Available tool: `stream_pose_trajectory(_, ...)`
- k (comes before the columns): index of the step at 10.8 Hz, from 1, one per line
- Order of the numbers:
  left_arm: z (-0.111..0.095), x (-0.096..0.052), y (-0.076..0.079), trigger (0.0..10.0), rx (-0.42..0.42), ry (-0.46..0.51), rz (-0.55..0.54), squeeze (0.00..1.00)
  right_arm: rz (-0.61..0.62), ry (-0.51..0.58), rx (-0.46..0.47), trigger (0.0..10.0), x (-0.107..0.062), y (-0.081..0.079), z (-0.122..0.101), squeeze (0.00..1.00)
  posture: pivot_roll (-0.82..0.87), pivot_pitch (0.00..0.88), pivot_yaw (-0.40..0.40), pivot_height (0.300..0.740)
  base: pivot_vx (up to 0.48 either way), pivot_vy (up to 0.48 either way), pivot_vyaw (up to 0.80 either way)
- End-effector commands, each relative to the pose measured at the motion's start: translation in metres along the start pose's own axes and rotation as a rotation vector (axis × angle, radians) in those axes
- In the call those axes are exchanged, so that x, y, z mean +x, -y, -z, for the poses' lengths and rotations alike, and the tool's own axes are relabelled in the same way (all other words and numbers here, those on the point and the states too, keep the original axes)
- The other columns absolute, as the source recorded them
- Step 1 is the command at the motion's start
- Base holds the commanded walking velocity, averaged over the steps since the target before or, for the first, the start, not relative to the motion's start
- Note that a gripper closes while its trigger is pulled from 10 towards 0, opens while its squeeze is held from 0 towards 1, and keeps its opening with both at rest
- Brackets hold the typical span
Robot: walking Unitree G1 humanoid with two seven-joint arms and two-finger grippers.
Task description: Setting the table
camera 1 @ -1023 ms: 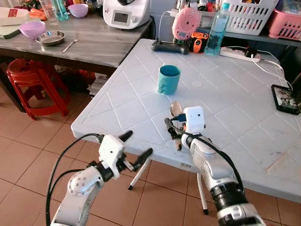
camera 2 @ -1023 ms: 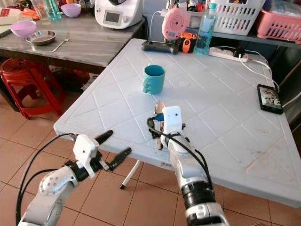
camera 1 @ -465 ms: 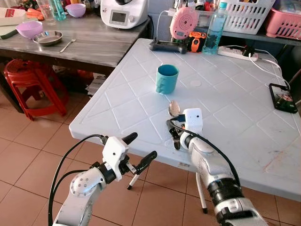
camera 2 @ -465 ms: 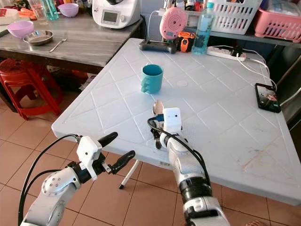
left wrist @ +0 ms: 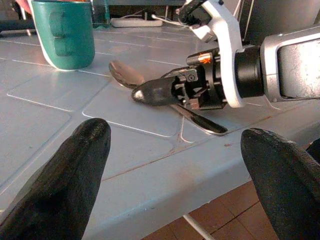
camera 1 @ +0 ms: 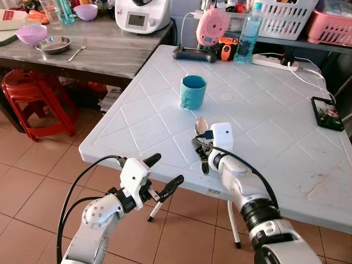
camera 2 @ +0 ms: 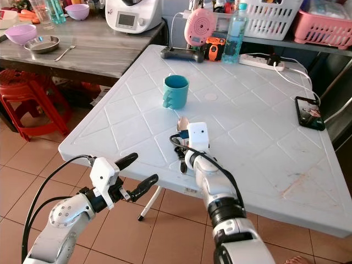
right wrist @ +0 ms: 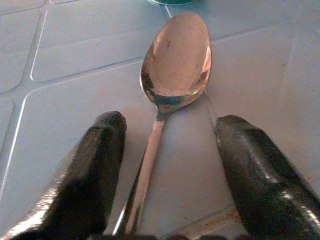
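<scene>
Two parted fingers (right wrist: 95,170) astride spoon (right wrist: 175,65).

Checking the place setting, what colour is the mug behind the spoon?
The mug is teal; the left eye view shows it best.

Metal spoon (right wrist: 170,95) lies flat, bowl upward, on the white table (camera 1: 275,132) near its front edge, bowl end toward the upright teal cup (camera 1: 193,92).

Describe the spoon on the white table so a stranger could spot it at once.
On the white plastic table, look near the front edge, just this side of the teal mug. The spoon lies flat there, bowl toward the mug, its handle between the right gripper's open fingers: the only shiny metal thing on that table.
</scene>
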State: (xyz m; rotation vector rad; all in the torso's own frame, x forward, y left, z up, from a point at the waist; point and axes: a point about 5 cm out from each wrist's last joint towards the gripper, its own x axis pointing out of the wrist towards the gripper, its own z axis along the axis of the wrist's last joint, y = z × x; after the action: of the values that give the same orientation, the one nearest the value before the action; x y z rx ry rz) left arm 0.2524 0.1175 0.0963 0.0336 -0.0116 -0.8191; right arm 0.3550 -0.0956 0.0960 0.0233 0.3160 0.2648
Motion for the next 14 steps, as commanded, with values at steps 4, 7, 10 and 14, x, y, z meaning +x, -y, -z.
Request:
stream_pose_trajectory(4,-0.006,0.000,0.001,10.0,0.006,0.010,0.008,0.00,-0.061,-0.095,-0.013,0.0,-0.002,-0.012,0.024,0.00,0.09,0.086,-0.030,0.740,0.000,0.000,0.00)
stream_pose_trajectory(7,-0.007,0.003,-0.001,10.0,-0.017,0.019,0.026,0.00,-0.057,-0.107,-0.010,0.0,-0.005,-0.009,0.030,0.00,0.09,0.084,-0.031,0.740,0.000,0.000,0.00)
stream_pose_trajectory(10,-0.007,0.003,-0.001,10.0,-0.030,0.015,0.025,0.00,-0.050,-0.109,-0.004,0.0,-0.005,-0.007,0.030,0.00,0.09,0.085,-0.029,0.740,0.000,0.000,0.00)
stream_pose_trajectory(14,-0.006,0.003,0.000,10.0,-0.021,0.019,0.021,0.00,-0.036,-0.094,0.018,0.0,-0.006,-0.007,0.028,0.00,0.09,0.085,-0.028,0.740,0.000,0.000,0.00)
